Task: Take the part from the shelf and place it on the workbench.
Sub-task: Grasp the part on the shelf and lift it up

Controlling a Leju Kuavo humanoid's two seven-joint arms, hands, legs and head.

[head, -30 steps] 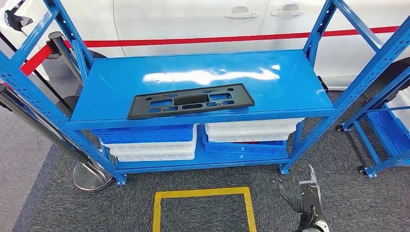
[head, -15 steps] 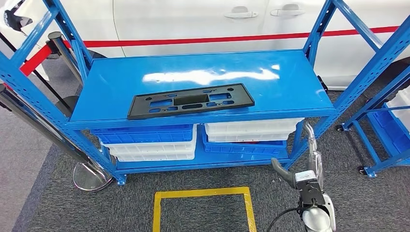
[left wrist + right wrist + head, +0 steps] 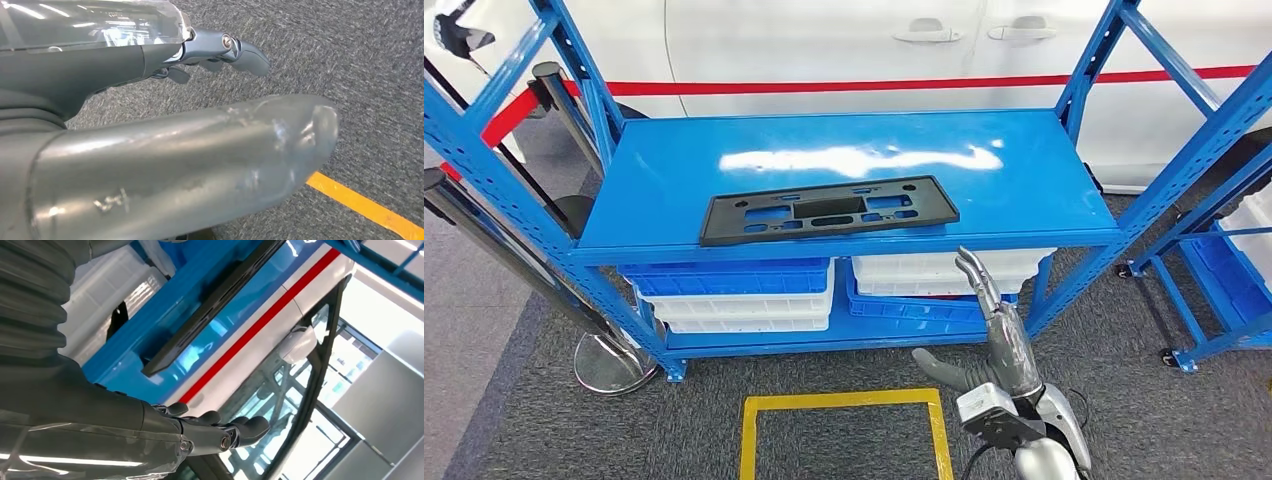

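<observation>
A flat black plastic part [image 3: 829, 211] with several cut-outs lies near the front edge of the blue shelf [image 3: 1024, 180]. My right hand [image 3: 989, 345] is raised in front of the shelf's lower level, below and to the right of the part, fingers straight and spread, holding nothing. In the right wrist view the part [image 3: 220, 300] shows edge-on on the shelf beyond my right hand [image 3: 210, 432]. In the left wrist view my left hand [image 3: 200, 115] hangs above grey carpet, fingers extended, holding nothing.
Blue and white bins [image 3: 734, 295] are stacked on the shelf's lower level. A yellow tape square [image 3: 844, 405] marks the carpet in front. A white car [image 3: 874, 50] with a red stripe stands behind. A stanchion base [image 3: 609, 365] sits at the left; another blue rack [image 3: 1224, 270] stands right.
My right hand has risen from the carpet level and moved left toward the shelf's front. The camera has shifted slightly. The part has not moved.
</observation>
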